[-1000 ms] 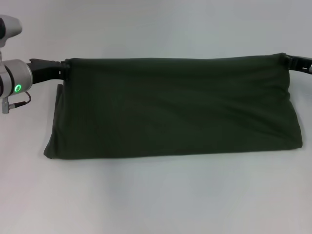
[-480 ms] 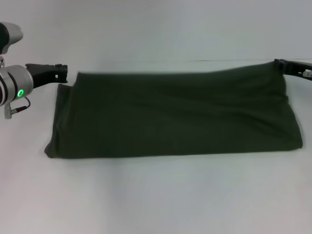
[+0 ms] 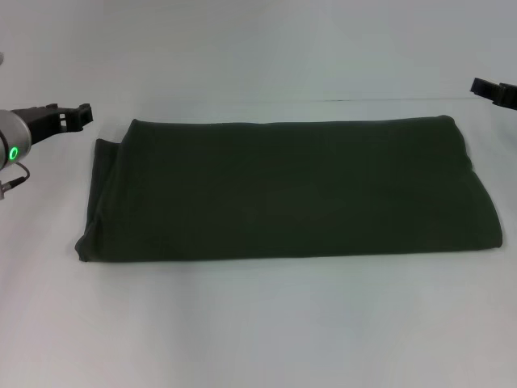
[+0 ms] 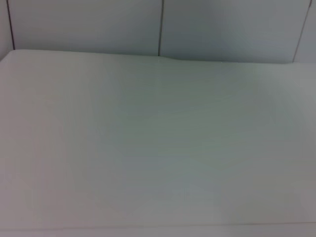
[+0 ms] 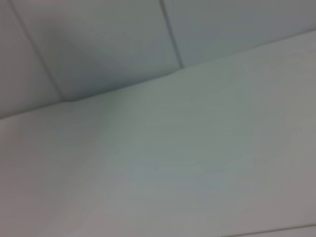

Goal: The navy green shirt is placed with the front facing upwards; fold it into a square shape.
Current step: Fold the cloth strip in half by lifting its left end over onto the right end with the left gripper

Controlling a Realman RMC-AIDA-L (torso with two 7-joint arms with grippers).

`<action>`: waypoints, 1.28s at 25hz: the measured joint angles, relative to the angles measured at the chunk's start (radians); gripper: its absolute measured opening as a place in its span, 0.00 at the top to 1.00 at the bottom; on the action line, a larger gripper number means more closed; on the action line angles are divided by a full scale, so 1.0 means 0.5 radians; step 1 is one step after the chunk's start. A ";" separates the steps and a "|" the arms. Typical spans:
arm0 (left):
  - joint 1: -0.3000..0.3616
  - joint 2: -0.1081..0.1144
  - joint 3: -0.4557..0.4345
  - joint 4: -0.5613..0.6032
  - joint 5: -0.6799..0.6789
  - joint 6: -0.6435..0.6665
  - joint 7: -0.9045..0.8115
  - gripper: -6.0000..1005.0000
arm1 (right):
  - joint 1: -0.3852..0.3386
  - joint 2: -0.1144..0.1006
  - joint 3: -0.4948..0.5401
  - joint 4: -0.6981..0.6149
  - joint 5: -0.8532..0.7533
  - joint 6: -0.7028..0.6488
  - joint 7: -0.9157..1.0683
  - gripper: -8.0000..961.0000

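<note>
A white table (image 3: 258, 331) is filling the head view, and the navy green shirt (image 3: 283, 190) is lying flat across the middle of it, folded into a wide, low band with plain dark cloth facing up and no lettering showing. Nothing else is sitting on the table around the shirt, and nothing is lying over it or blocking it. The cloth is looking soft and matte, with faint shallow creases; its far edge is running nearly straight, its near edge is sagging slightly, and at the robot's left end a lower layer is sticking out past the upper one as a narrow strip. The left gripper (image 3: 71, 117) is hovering beyond the shirt's far left corner, apart from the cloth, on a grey arm with a glowing green ring; it is holding nothing, but whether its fingers are spread or closed cannot be told from here. The right gripper (image 3: 491, 89) is showing only as a dark tip at the picture's right edge, above and clear of the shirt's far right corner, and its fingers cannot be judged either. Both wrist views are showing only bare white table meeting a pale panelled wall with dark seams, with no shirt and no fingers in sight, so the shirt is appearing in the head view alone.
</note>
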 joint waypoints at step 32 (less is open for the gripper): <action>0.754 -0.032 0.015 0.782 -0.156 1.760 -0.285 0.35 | -0.469 -0.140 -0.407 -0.331 -0.014 -1.346 0.609 0.25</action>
